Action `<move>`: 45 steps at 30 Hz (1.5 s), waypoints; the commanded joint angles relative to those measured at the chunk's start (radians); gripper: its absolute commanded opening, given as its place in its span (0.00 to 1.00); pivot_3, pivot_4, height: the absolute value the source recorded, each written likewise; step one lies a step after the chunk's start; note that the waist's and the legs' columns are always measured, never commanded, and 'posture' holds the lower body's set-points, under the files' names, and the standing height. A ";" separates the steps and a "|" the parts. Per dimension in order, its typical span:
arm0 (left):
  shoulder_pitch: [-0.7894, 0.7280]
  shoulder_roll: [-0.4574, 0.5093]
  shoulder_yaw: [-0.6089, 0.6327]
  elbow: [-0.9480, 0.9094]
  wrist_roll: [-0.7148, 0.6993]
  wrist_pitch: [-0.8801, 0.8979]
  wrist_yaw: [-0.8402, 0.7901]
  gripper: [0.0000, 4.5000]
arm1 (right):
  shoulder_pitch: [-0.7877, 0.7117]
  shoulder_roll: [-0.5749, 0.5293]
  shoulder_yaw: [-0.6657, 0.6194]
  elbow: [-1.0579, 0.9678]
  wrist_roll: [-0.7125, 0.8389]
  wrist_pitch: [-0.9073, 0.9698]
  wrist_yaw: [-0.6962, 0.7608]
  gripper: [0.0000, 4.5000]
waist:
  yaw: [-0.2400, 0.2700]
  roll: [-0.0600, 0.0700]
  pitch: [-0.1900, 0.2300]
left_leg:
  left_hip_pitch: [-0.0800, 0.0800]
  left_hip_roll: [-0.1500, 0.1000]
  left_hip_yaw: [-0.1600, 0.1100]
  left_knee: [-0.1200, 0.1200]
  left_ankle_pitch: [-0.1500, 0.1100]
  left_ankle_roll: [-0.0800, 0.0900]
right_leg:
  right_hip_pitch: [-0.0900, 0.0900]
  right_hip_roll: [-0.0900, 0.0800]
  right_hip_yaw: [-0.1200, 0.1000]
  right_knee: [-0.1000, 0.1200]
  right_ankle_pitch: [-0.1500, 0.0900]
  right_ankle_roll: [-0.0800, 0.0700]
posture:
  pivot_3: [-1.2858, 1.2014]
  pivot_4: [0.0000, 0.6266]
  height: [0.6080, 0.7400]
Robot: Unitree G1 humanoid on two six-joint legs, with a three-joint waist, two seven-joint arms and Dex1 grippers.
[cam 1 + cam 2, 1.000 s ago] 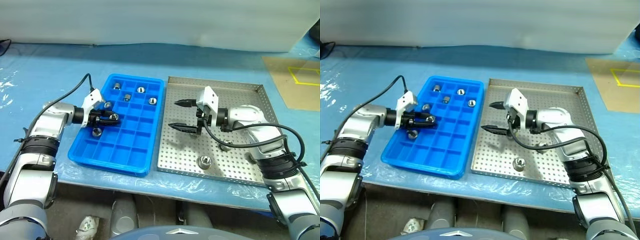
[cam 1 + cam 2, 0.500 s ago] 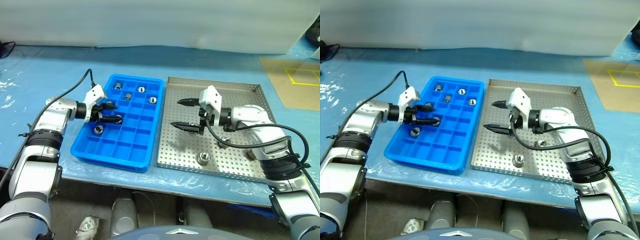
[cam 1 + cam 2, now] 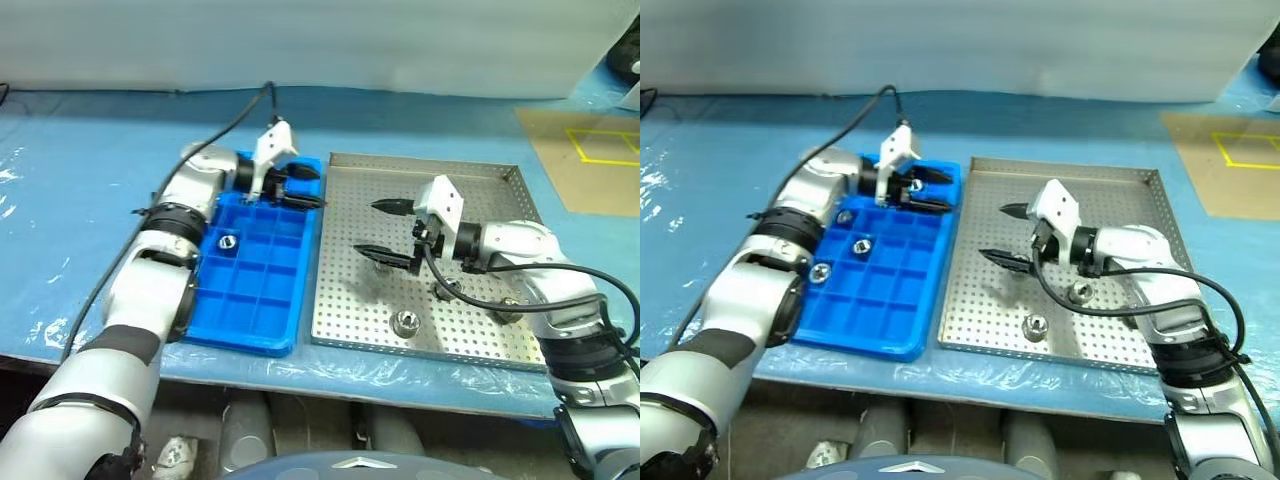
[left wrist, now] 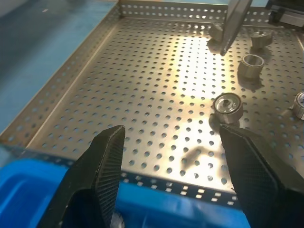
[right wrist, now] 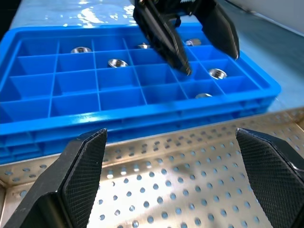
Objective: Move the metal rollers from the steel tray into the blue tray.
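Now the left gripper (image 3: 305, 186) is seen over the far right corner of the blue tray (image 3: 250, 330), its fingers apart and empty, pointing toward the steel tray (image 3: 470, 345) — a second ago it was shut low over the blue tray's left compartments with a roller at its tips. That roller has evidently been let go; a roller (image 3: 228, 241) lies in a compartment on that side, and the left arm has since been swung across toward the steel tray. In the left wrist view the steel tray's perforated floor is spread ahead between the parted fingers (image 4: 102, 156), with several rollers (image 4: 228, 105) lying on it near the far side.

The right gripper (image 3: 385, 230) hovers above the steel tray's middle, jaws wide and nothing held, much where it was before. Two rollers are seen on the steel floor near it, one (image 3: 406, 322) toward the near rim and another (image 3: 446, 289) beside the right wrist.

So one more transfer is judged done — several rollers sit in the blue compartments (image 5: 118, 62) — yet the steel tray is not emptied. The next reach is probably being set up.
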State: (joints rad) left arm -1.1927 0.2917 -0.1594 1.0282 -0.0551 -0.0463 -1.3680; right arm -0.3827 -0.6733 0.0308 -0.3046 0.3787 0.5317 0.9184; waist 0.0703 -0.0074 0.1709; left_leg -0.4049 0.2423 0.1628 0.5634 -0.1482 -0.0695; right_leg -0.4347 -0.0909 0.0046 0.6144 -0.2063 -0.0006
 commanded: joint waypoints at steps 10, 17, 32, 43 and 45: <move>-0.087 -0.239 -0.048 0.248 0.143 -0.142 0.106 0.74 | 0.276 -0.051 -0.245 -0.331 0.087 0.146 -0.170 1.00 | -0.053 0.000 0.000 | 0.003 -0.001 0.004 0.004 -0.006 0.009 | 0.006 -0.001 0.001 -0.008 0.000 0.001 | 0.29 0.24 1.00; -0.071 -0.286 -0.064 0.294 0.216 -0.131 0.186 0.74 | 0.375 -0.055 -0.311 -0.419 0.110 0.190 -0.231 1.00 | -0.096 0.000 0.000 | 0.004 -0.001 0.005 0.008 -0.007 0.012 | 0.006 -0.001 0.003 -0.008 0.000 0.002 | 0.27 0.24 1.00; -0.035 -0.287 -0.072 0.309 0.285 -0.081 0.166 0.74 | 0.406 -0.071 -0.296 -0.418 0.098 0.174 -0.256 1.00 | -0.113 0.000 0.000 | 0.002 -0.001 0.006 0.009 -0.009 0.016 | 0.007 -0.002 0.004 -0.010 0.001 0.003 | 0.27 0.24 1.00; -0.006 -0.285 -0.073 0.309 0.307 -0.091 0.211 0.74 | 0.405 -0.079 -0.288 -0.419 0.092 0.170 -0.261 1.00 | -0.113 0.000 0.000 | 0.003 -0.001 0.007 0.009 -0.009 0.016 | 0.007 -0.002 0.004 -0.010 0.001 0.003 | 0.27 0.24 1.00; -0.005 -0.286 -0.067 0.309 0.301 -0.092 0.225 0.74 | 0.405 -0.080 -0.287 -0.417 0.091 0.168 -0.261 1.00 | -0.113 0.000 0.000 | 0.003 -0.001 0.007 0.009 -0.009 0.016 | 0.007 -0.002 0.004 -0.010 0.001 0.003 | 0.27 0.24 1.00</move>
State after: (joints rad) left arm -1.2027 0.0055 -0.2362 1.3447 0.2435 -0.1333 -1.1620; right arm 0.0208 -0.7400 -0.2500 -0.6869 0.4713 0.7206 0.6606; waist -0.0424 -0.0071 0.1707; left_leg -0.4022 0.2408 0.1694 0.5727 -0.1576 -0.0537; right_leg -0.4281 -0.0928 0.0089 0.6042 -0.2056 0.0019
